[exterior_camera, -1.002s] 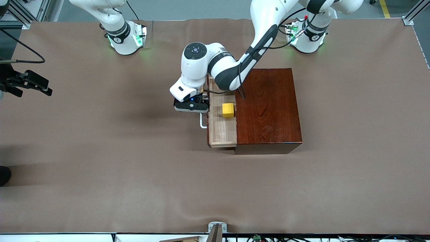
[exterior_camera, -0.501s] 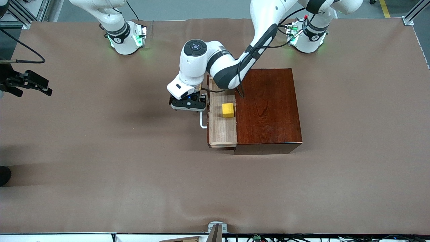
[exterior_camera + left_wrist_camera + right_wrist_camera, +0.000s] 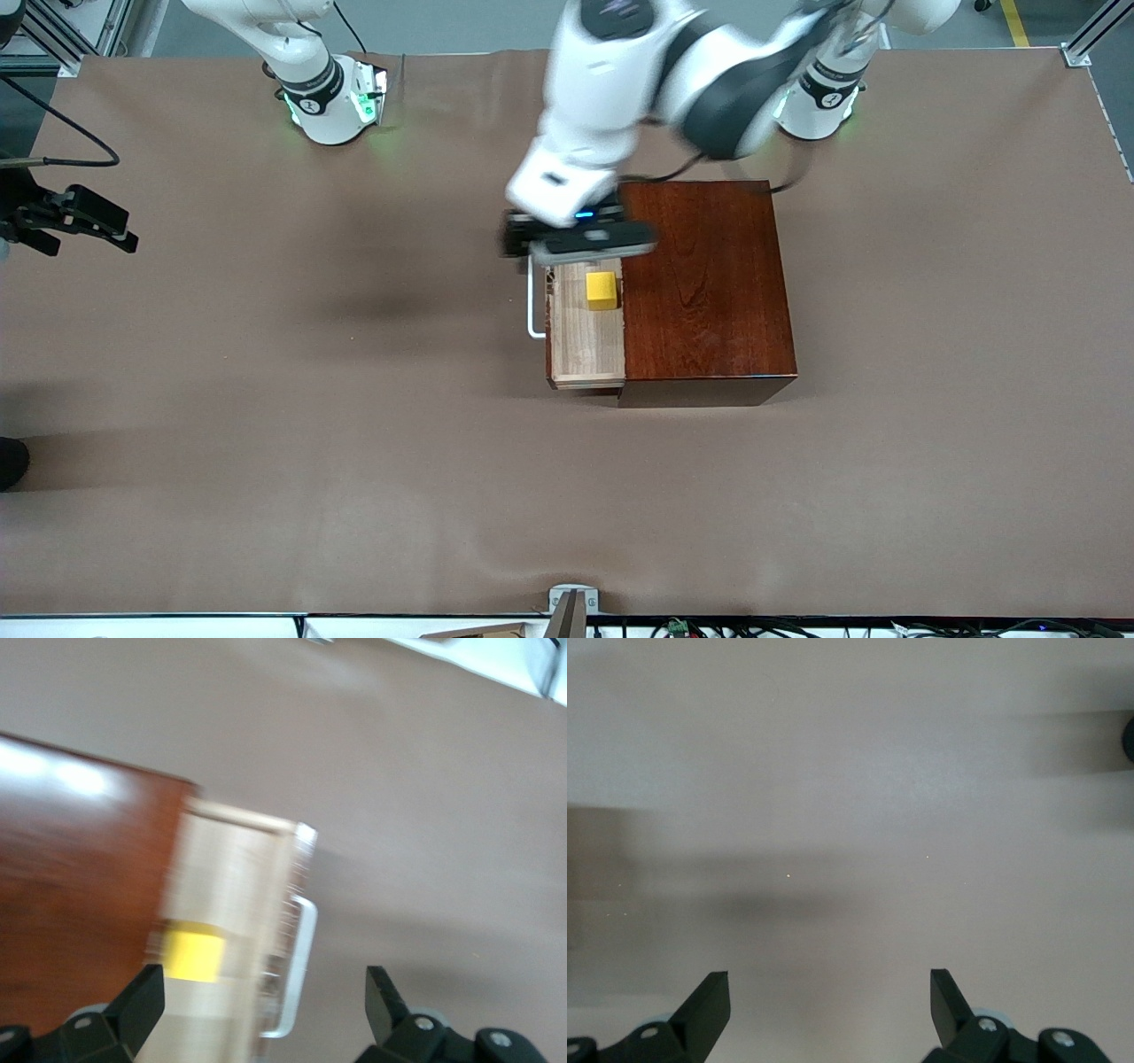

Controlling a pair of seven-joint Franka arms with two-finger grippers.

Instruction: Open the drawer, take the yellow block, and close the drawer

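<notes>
the drawer (image 3: pixel 585 332) stands pulled out of its box (image 3: pixel 704 288) mid-surface, the yellow block (image 3: pixel 601 291) lying in its tray. the left gripper (image 3: pixel 580 241) hovers over the drawer, jaws apart; the right gripper (image 3: pixel 828 1014) waits over the surface's edge at the right arm's end, jaws apart.

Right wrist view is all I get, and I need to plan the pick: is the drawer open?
Observer: Yes, the pale raw-wood drawer sticks out of the glossy reddish-brown wooden box.
Operator: Where is the block?
Observer: The small yellow block lies in the drawer, ungripped.
Operator: My right tool waits open over the bare brown table. The left?
Observer: The left tool hangs open over the drawer, holding nothing.
</notes>
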